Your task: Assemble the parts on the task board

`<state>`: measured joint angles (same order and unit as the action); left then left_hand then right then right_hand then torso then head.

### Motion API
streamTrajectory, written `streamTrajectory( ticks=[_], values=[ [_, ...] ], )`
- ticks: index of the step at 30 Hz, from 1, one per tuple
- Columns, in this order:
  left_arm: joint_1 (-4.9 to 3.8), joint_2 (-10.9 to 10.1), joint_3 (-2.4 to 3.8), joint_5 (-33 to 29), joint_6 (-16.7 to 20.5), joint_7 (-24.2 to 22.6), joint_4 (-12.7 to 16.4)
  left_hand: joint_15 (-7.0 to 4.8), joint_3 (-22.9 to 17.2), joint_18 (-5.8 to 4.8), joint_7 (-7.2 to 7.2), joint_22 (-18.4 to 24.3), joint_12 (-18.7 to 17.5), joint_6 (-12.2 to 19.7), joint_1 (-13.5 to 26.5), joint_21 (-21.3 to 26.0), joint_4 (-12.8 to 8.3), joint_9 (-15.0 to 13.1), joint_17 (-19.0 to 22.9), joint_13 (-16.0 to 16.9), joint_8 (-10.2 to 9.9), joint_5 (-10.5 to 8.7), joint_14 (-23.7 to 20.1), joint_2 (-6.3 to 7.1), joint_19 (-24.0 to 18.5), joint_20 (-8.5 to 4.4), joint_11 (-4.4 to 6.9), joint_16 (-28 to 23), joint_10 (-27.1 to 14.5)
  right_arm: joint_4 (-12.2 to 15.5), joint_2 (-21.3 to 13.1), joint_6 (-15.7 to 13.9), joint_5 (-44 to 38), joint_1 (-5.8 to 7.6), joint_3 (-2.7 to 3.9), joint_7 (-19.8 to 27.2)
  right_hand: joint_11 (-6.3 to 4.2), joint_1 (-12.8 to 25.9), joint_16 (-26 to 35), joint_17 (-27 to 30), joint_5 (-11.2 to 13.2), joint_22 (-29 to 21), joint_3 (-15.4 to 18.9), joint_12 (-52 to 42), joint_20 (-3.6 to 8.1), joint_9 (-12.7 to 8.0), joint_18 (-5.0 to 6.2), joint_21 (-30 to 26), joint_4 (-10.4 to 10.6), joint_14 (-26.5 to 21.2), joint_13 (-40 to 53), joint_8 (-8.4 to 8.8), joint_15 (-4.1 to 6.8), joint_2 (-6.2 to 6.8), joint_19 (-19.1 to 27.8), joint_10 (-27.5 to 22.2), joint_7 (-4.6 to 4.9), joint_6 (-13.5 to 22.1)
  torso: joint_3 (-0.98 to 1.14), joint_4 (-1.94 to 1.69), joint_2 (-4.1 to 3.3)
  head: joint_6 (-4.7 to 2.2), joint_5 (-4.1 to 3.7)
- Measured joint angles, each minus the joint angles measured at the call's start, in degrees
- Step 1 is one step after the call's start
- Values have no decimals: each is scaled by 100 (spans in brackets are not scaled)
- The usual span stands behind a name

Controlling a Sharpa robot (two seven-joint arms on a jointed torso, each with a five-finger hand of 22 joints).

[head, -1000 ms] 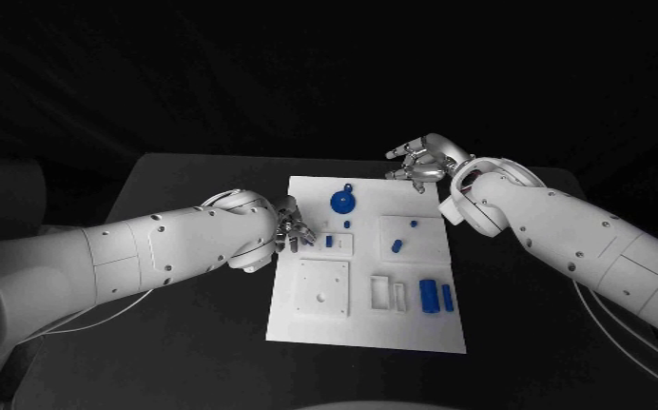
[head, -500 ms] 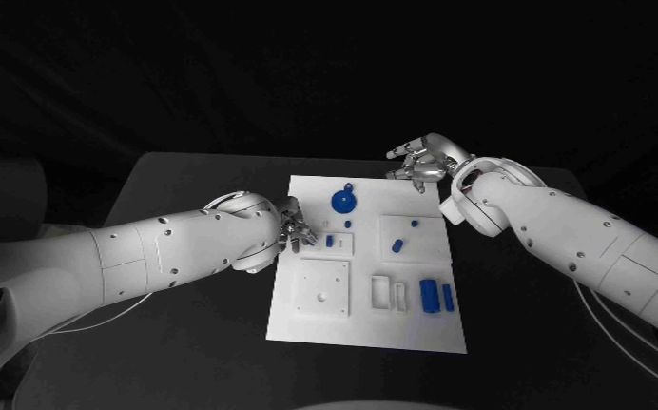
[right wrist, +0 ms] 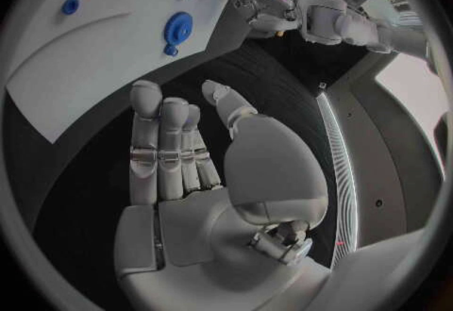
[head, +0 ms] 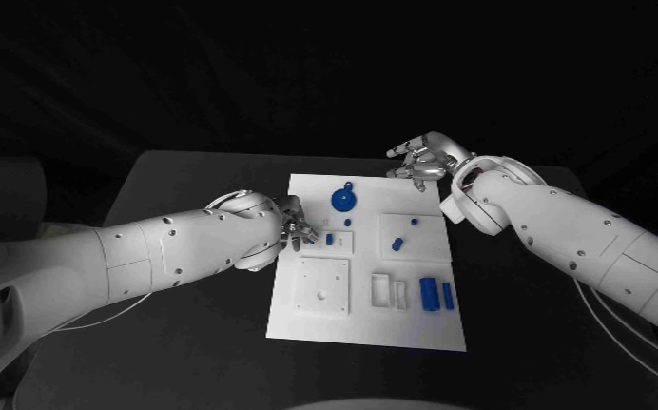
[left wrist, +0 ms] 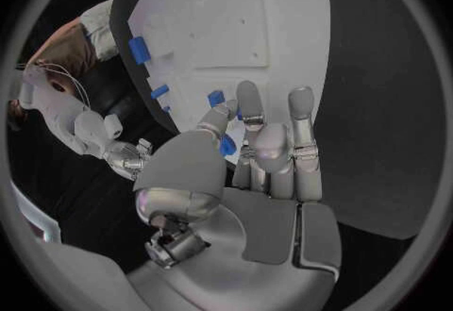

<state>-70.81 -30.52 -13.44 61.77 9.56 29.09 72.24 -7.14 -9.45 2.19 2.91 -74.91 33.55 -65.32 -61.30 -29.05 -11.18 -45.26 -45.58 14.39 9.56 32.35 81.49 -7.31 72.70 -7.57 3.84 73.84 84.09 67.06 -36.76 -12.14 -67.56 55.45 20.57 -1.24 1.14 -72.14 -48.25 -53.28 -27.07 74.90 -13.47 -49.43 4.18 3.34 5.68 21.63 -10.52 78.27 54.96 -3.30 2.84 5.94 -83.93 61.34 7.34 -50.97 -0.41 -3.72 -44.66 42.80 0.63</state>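
- The task board (head: pixel 368 315) lies flat in the middle of the black table (head: pixel 192 182).
- A round blue part (head: pixel 343 203) sits near the board's far edge; two upright blue parts (head: pixel 437 294) stand near its right side.
- The left hand (head: pixel 292 229), at the board's left edge, pinches a small blue part (left wrist: pixel 227 145) between thumb and fingers.
- The right hand (head: pixel 427 161) hangs past the board's far right corner, fingers apart, holding nothing.

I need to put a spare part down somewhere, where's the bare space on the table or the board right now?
Bare table lies left of the task board, behind the left arm, and along its near edge. On the board, the near strip below the two blue bars is free. It is crowded at the left edge, where the left hand works, and at the far right corner by the right hand.
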Motion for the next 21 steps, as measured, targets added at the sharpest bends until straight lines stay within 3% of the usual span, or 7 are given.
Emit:
streamTrajectory(
  ticks=[10,21],
  values=[
    [26,24,0,108,-4,-8,-17,0,1,0,-1,1,0,1,0,0,0,-414,1,-5,26,0,-1,0,0,0,0,0,0,8,-10,9,-2,-6,0,0,0,0,0,0,0,0,0,0,0,0,0,0,0,0,-1,0,0,0,0,0,0,0,7,6,0,15,8],
    [38,20,-4,185,-24,-10,2,1,1,0,-2,-1,0,2,0,0,-1,-619,1,-4,16,-2,-1,0,0,0,0,0,0,18,-29,14,-4,-14,0,0,0,0,0,0,-22,0,-16,0,0,-1,0,0,-16,0,-4,0,0,0,0,0,20,-22,8,6,3,31,7]
  ],
)
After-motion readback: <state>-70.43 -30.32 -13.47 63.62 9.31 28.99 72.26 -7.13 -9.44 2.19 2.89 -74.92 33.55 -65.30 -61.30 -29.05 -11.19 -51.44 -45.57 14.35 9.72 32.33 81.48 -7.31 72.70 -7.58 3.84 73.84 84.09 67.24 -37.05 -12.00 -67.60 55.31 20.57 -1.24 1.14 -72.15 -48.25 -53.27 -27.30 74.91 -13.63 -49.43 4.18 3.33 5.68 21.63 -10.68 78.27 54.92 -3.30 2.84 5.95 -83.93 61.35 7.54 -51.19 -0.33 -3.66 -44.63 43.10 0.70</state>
